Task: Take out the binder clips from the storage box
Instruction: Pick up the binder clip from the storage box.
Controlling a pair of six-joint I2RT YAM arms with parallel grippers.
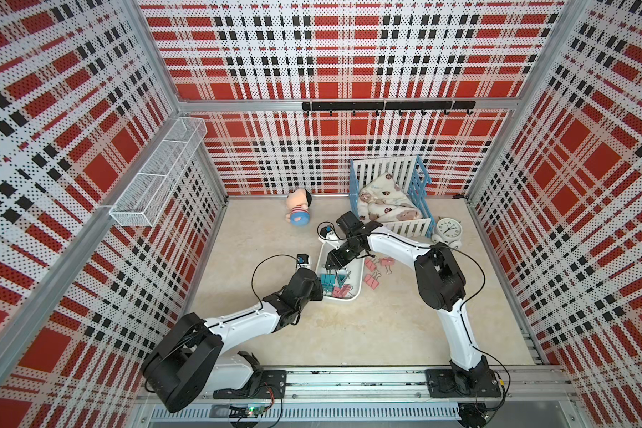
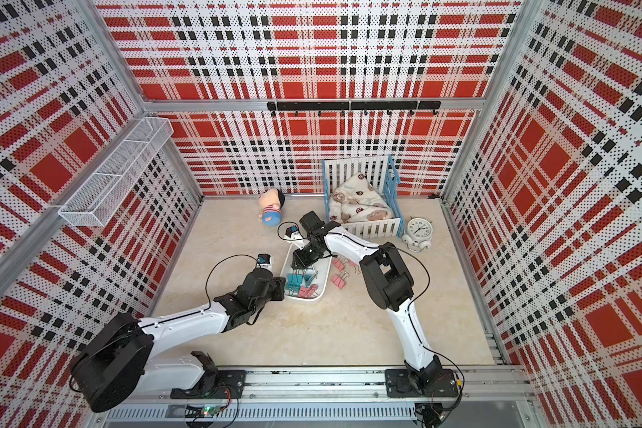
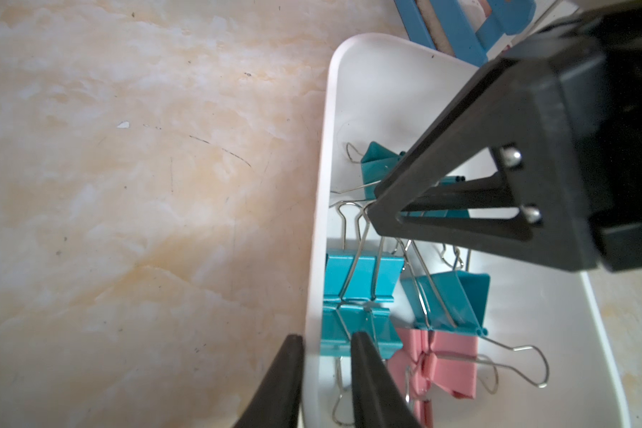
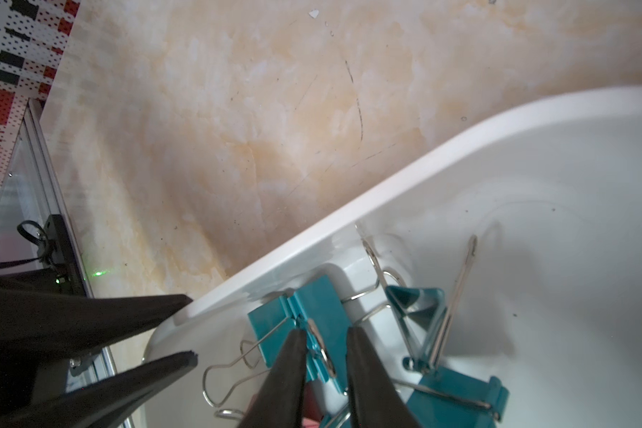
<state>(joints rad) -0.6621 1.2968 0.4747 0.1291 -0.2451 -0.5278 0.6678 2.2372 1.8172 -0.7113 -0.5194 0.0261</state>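
Box: the storage box (image 1: pixel 354 272) sat near the middle of the counter (image 1: pixel 349 333), in front of the toy crib, with both arms reaching to it.
Inside it: binder clips (image 3: pixel 360 276) lay heaped toward the end nearer the arm bases. Most were teal, with a pink one (image 3: pixel 449 355) among them, and their wire handles crossed over each other.
Outside it: a few pink clips (image 1: pixel 371 279) lay on the counter just beside the box's wall, on the right arm's side.
Left arm: the left gripper (image 3: pixel 327 335) was at the box's near corner with its jaws only narrowly apart. One finger was outside the white wall and one inside, so the wall stood between them. A sliver of space showed beside the inner finger.
Right arm: the right gripper (image 4: pixel 325 331) pointed down into the box with its jaws narrow. A teal clip (image 4: pixel 312 307) and its wire loop sat between the fingers, low in the box. Whether the fingers actually pinched it could not be told.
Back of the counter: a doll (image 1: pixel 299 211), a white-and-blue crib (image 1: pixel 382 170) holding a patterned blanket (image 1: pixel 382 203), and a white alarm clock (image 1: pixel 448 229).
Walls: a white wire basket (image 1: pixel 156 174) hung on the left side and a black hook rail (image 1: pixel 386 105) ran along the back.
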